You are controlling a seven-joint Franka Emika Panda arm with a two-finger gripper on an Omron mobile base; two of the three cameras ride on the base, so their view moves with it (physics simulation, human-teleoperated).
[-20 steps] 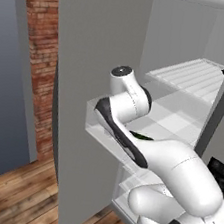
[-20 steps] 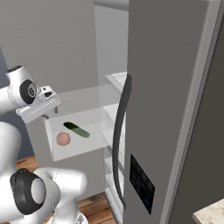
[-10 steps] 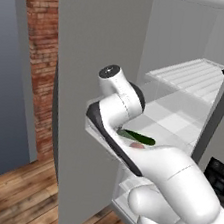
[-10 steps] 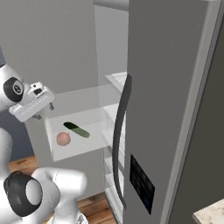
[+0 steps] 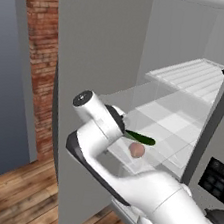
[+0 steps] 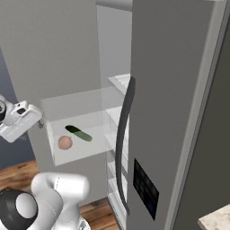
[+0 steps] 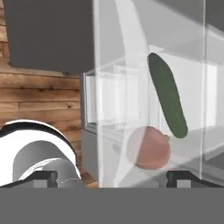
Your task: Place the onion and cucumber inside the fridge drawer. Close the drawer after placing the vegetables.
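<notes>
Spread gripper [image 7: 111, 176] faces the clear fridge drawer [image 7: 109, 100], pulled out just ahead; inside, the onion [image 7: 148, 148] lies close to the cucumber [image 7: 167, 100] beyond it.

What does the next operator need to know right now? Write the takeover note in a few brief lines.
Gripper: fingers spread wide, holding nothing, facing the front of the fridge drawer.
Onion and cucumber: both lie inside the drawer, close together; whether they touch cannot be told.
Drawer: pulled out of the fridge, not closed.
Done: both vegetables placed.
Left: push the drawer shut.
</notes>
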